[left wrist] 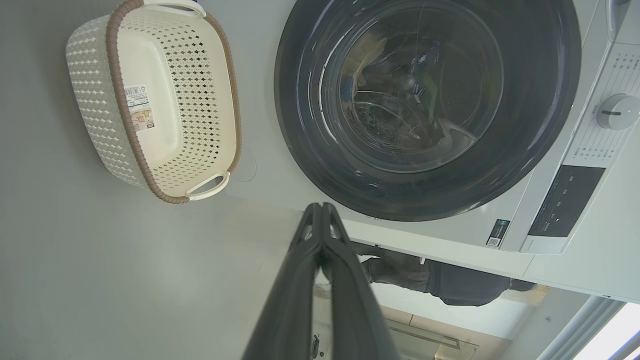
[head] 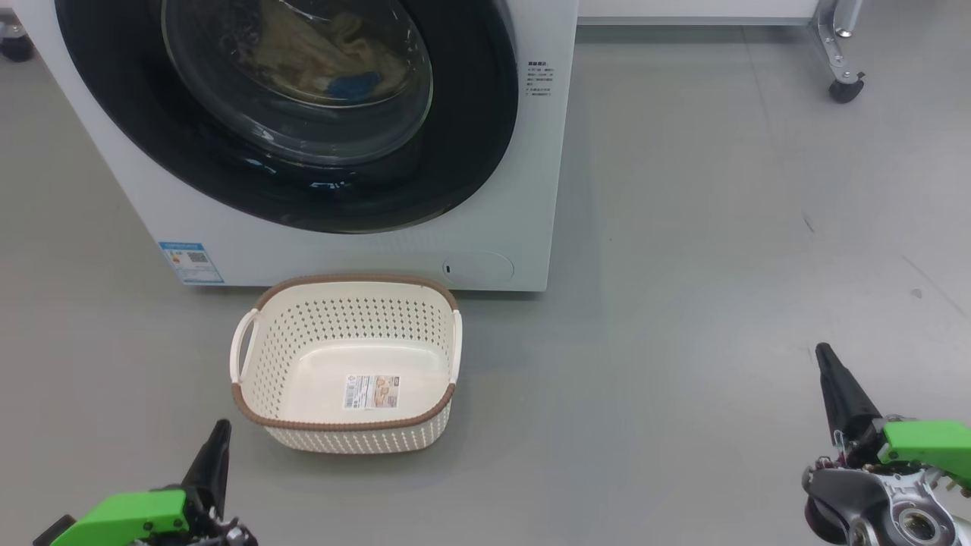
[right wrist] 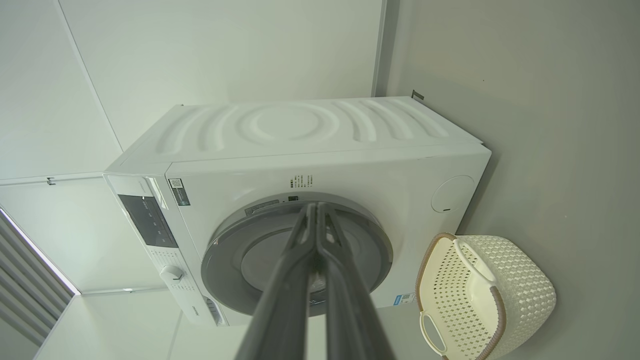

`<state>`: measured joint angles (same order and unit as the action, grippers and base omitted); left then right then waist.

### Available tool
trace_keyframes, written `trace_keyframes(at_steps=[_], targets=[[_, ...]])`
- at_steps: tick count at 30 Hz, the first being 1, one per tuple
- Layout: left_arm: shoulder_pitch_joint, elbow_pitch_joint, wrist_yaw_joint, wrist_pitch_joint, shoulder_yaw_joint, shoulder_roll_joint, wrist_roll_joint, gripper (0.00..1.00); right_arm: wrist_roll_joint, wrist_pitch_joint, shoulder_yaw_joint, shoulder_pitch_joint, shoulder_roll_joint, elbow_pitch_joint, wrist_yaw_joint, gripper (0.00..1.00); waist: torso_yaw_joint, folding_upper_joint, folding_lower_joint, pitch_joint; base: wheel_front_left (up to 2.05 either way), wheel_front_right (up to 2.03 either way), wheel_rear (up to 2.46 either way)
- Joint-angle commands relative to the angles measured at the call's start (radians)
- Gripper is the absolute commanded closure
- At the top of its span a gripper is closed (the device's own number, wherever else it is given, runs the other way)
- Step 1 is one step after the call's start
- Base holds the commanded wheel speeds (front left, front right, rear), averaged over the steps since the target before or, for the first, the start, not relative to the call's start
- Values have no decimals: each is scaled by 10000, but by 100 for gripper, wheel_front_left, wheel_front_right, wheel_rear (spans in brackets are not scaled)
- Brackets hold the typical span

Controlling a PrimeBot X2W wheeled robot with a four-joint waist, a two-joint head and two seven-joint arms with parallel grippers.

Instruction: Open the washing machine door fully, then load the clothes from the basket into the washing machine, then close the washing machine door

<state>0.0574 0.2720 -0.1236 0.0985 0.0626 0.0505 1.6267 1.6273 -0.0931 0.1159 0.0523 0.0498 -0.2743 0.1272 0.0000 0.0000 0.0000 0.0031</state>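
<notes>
1. Fingers (head: 212, 462) of left gripper (head: 221, 432) pressed together, holding nothing; lower left, above floor (head: 683, 341).
2. Door (head: 485, 129) shut flush against the front of washer (head: 542, 197).
3. Clothes (head: 311, 57) inside the washer, seen behind the door's glass (head: 394, 114): cream fabric with a blue patch.
4. Basket (head: 349, 280) on the floor, just before the washer, sticker (head: 372, 391) on its bottom.
5. Right gripper (head: 828, 364) fingers likewise together, holding nothing; lower right, well apart from the basket.

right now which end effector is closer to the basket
The left end effector, at the lower left of the head view, just off the near left corner of the basket; the right end effector sits far off to its right.
</notes>
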Motion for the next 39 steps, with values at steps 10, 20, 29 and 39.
trace_keyframes(at_steps=[10,20,29,39], targets=[[497,-272,-71,62,405,78,-93,100,-80,-98,-150,544,101,302,35,100,0,0,0,0,0,0,0],[498,-272,-71,73,420,68,-105,100,-94,-111,-133,545,90,301,35,100,0,0,0,0,0,0,0],[499,-271,-71,83,432,60,-115,100,-107,-123,-118,547,79,300,35,100,0,0,0,0,0,0,0],[500,-271,-71,93,445,51,-126,100,-119,-135,-104,548,69,300,35,100,0,0,0,0,0,0,0]])
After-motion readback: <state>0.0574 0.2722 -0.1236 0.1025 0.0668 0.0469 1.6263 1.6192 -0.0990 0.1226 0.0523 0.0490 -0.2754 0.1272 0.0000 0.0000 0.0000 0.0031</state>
